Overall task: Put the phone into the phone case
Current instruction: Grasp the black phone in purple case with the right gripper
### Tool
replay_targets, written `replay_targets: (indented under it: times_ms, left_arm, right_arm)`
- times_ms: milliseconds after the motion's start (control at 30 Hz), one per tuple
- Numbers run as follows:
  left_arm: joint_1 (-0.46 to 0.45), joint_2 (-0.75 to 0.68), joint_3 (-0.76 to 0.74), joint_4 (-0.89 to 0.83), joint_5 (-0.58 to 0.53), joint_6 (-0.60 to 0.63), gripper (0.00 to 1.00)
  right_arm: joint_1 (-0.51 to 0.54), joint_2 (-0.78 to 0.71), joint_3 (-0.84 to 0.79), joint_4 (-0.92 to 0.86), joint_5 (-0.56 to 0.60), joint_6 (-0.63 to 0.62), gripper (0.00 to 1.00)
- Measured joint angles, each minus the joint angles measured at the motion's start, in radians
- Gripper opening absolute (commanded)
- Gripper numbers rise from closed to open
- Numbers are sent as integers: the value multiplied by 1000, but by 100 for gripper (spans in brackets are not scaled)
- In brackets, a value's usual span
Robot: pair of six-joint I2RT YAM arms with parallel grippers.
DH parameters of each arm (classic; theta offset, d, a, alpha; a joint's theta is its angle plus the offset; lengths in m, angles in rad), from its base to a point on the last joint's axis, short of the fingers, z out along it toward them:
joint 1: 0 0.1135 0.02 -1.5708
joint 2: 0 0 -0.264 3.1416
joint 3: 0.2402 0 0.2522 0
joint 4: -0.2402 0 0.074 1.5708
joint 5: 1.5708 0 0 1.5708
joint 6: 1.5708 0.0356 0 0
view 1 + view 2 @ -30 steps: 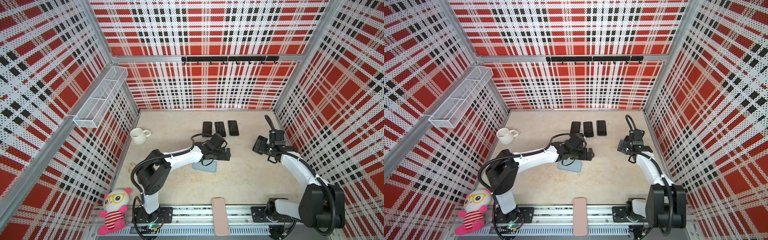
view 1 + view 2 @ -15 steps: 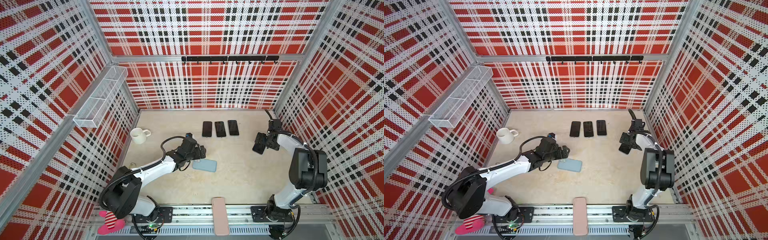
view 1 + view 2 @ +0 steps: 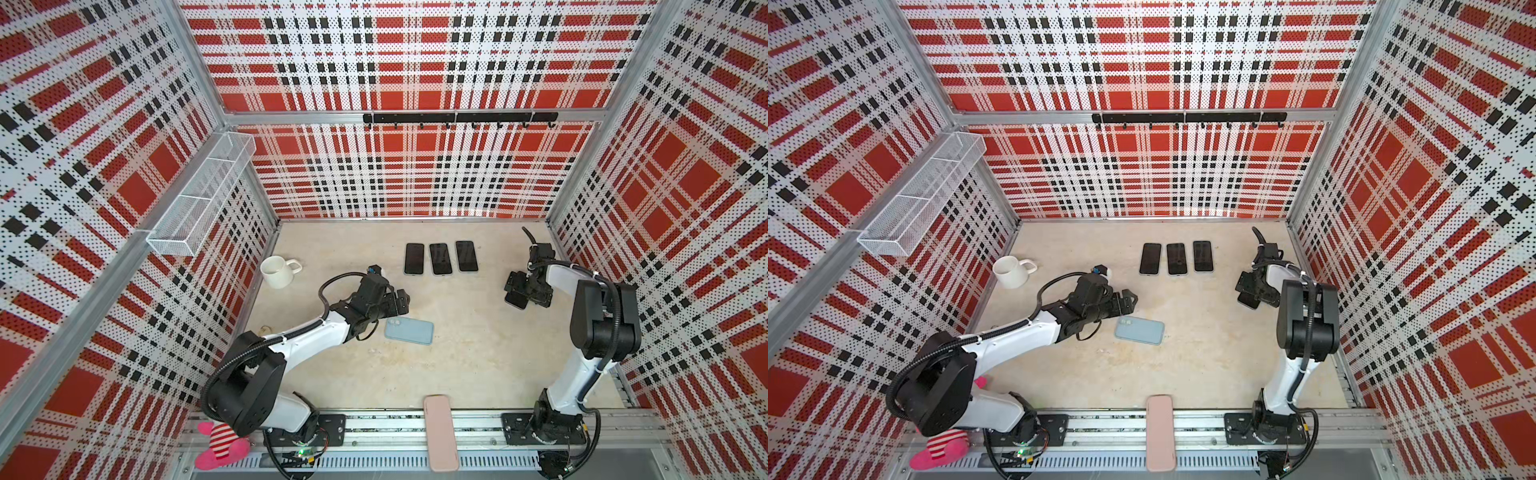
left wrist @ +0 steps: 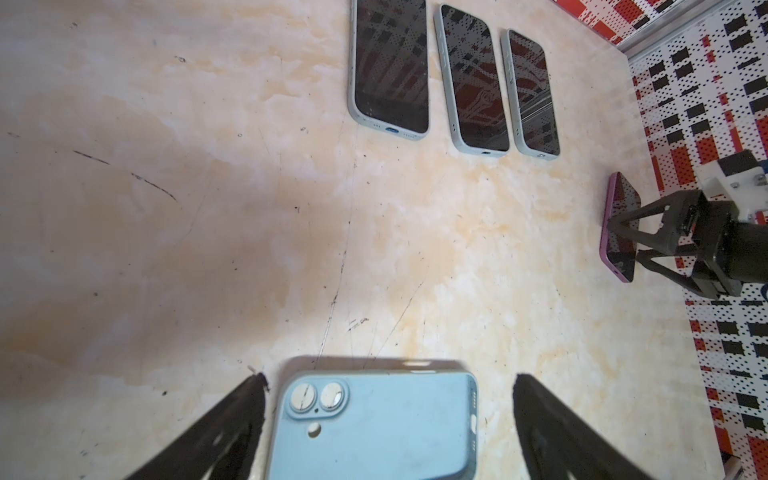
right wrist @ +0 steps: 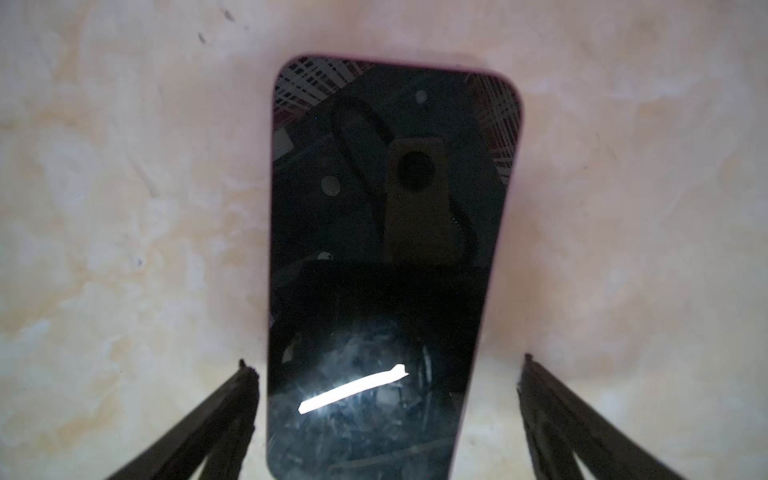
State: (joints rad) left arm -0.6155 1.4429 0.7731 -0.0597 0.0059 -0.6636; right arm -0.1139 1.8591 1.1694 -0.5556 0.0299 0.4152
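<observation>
Purple-rimmed, glossy black-screened phone lies flat and face up on the beige marbled tabletop, at about 3 o'clock from centre. You have the right gripper over it, jaws spread wide past both long edges and gripping nothing.

Judgement: the phone is stiff, fairly dense, slick on its glass and breakable. Take it across the purple long edges near mid-length, never on the screen.

Near centre lies the light blue matte phone case, back up. Whether a handset fills it cannot be told. It looks soft and light, liable to slide and flex, so brace its long sides. Your left gripper stands at the case's 11 o'clock, jaws wide and empty.

Against the frame a second ago:
- Phone and case lie where they did.
- The left gripper has shifted toward 9 o'clock.
- The right arm has leaned forward, lowering its gripper to the phone.
- Both sets of jaws remain wide.
</observation>
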Motion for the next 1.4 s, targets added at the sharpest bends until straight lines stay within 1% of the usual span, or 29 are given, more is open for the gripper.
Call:
replay_targets:
  times_ms: [100, 233, 400, 467, 600, 733, 767, 867, 967, 1033, 1133, 1267, 1400]
  left_arm:
    - [0, 11, 0, 0, 5, -2, 95]
    - [0, 18, 0, 0, 12, -10, 94]
    - [0, 18, 1, 0, 11, -21, 94]
    - [-2, 18, 3, 0, 11, -29, 94]
    - [-10, 27, 22, 2, 12, -48, 94]
    - [-20, 69, 69, 15, 28, -60, 94]
    - [-20, 80, 79, 23, 37, -63, 94]
    - [-11, 117, 112, 48, 79, -69, 93]
    - [12, 147, 146, 61, 142, -68, 92]
    - [40, 167, 174, 64, 194, -64, 92]
    - [102, 183, 199, 73, 291, -50, 91]
    - [187, 183, 200, 76, 428, -18, 89]
    - [247, 183, 200, 74, 539, 11, 88]
  right_arm:
    - [7, 9, 5, 0, 16, 2, 98]
    - [14, 34, 29, 0, 47, 1, 94]
    - [19, 55, 50, 20, 60, 1, 82]
    - [19, 56, 49, 31, 61, 1, 81]
    - [19, 44, 25, 61, 63, -2, 76]
    - [19, 11, -24, 106, 47, -15, 70]
    - [19, 1, -36, 110, 39, -22, 70]
    - [26, -43, -87, 114, 11, -46, 67]
    - [55, -101, -151, 106, -20, -80, 64]
    - [90, -134, -182, 94, -54, -109, 63]
    - [151, -162, -203, 80, -117, -166, 59]
    - [232, -183, -204, 80, -203, -263, 49]
    - [310, -187, -195, 84, -269, -378, 49]
